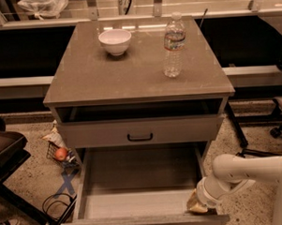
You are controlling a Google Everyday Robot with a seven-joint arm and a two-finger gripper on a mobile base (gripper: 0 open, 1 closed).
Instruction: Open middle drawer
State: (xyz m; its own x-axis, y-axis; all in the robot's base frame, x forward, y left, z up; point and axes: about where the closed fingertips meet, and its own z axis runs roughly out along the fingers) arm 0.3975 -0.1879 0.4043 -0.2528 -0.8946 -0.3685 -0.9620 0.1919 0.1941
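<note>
The middle drawer [135, 206] stands pulled far out of the grey-beige cabinet, and its inside shows empty. Its front panel [146, 224] lies along the bottom edge of the view, with the top of the handle just in sight. My gripper [197, 206] is at the drawer's front right corner, against the right side wall, at the end of my white arm [246, 168], which comes in from the right. Above it, the taller top drawer front [179, 130] with its black bar handle [139, 137] sits slightly out. The lowest drawer is hidden.
A white bowl [115, 41] and a water bottle [174, 46] stand on the cabinet top [106, 73]. On the floor at the left are a small basket with an orange ball [61, 154], cables [56, 205] and a dark chair [6, 148]. Chair legs [240, 133] are at the right.
</note>
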